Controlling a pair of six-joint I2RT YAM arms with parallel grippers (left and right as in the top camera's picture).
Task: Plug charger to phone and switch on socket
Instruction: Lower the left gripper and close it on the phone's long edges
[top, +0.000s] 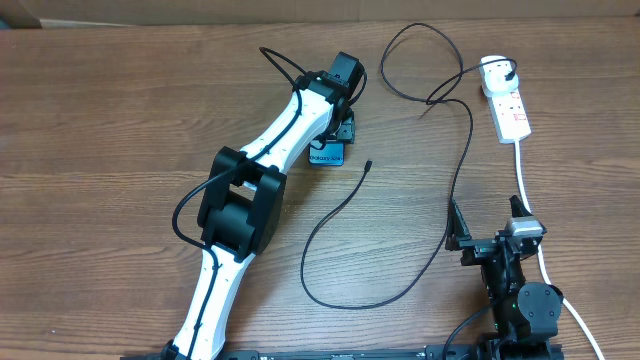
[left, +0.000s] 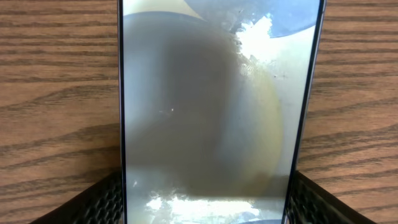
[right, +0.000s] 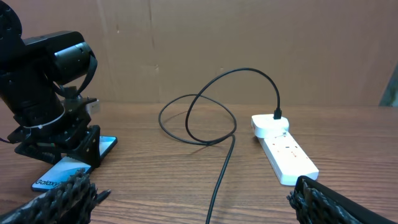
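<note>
- Securing phone (left: 217, 112), flat mid-scene; straddled by left gripper (left: 205, 190), pinched or not can't tell.
- Right gripper (top: 488, 228): spread wide, empty.
- Next: lift charger tip (top: 366, 167) lying nearby, mate w/ phone, then socket (top: 510, 110) switch.

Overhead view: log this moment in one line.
left tool straddling slim blue-screen smartphone, grip unclear | right tool open | thin black charger cable: plug in white power strip, connector tip lying free

The phone (right: 59, 172) shows "Galaxy" at its screen's near end.
</note>
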